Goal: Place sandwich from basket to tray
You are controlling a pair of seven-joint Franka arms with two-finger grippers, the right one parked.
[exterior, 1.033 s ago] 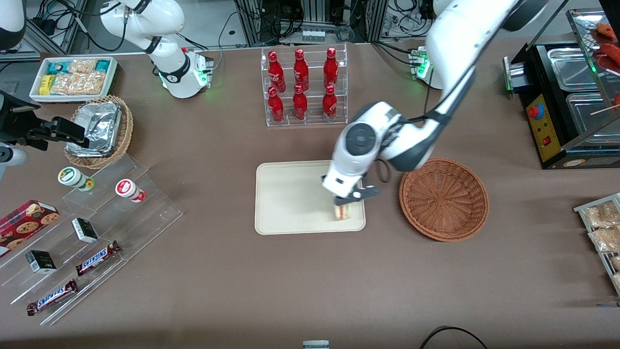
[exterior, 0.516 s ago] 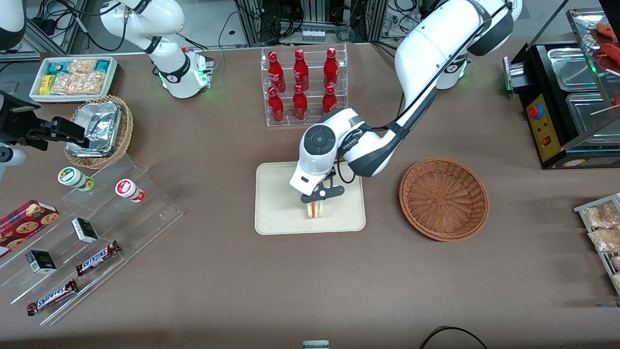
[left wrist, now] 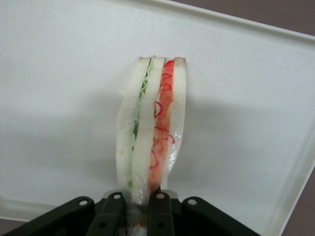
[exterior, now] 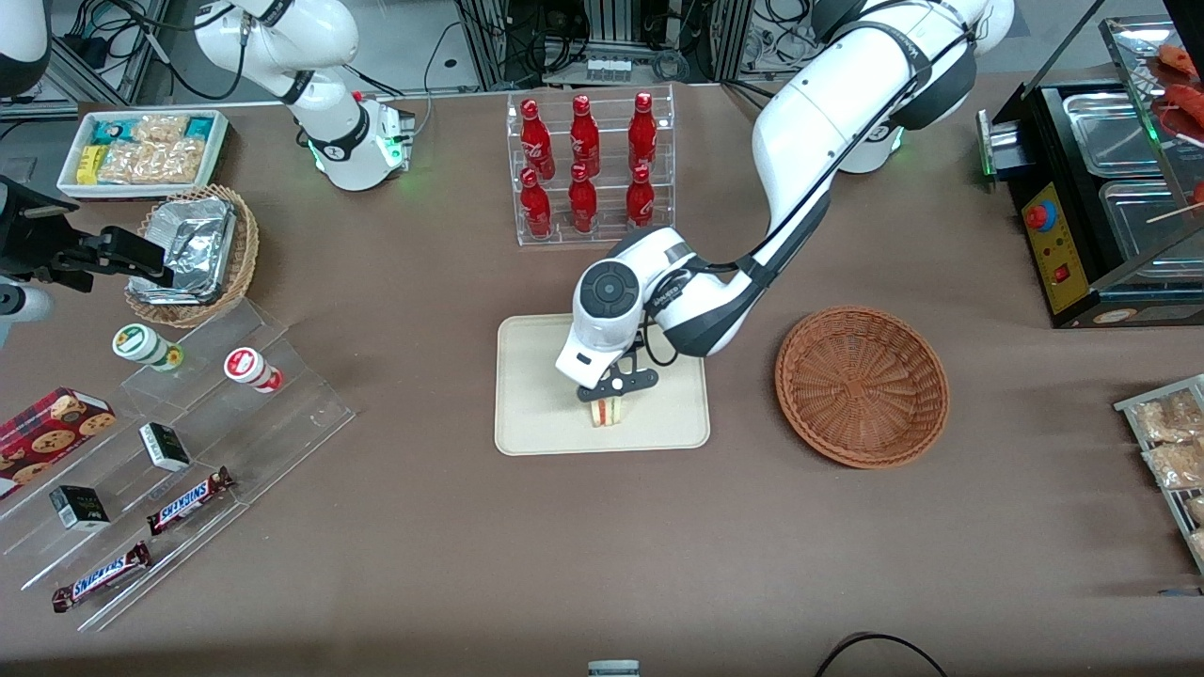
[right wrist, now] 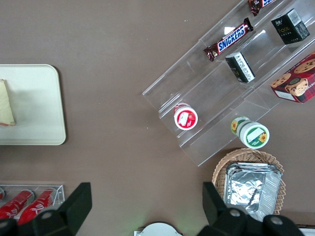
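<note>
1. Pick and transfer look done: basket sits bare on the worktop, near the tray toward the working arm's end, nothing visible inside.
2. Sandwich now over the tray, in its half nearer the front camera, cut edge with red and green layers showing.
3. End effector low over the tray, clamped on the sandwich; in the wrist view fingers pinch one end of the sandwich, cream tray filling the background.
4. Cannot tell whether the sandwich already touches the tray surface or hangs just above it.
5. Left, as judged: finish lowering if needed, release, retract clear of the tray.
6. Overall estimate: mostly complete, only release and withdrawal outstanding.
</note>
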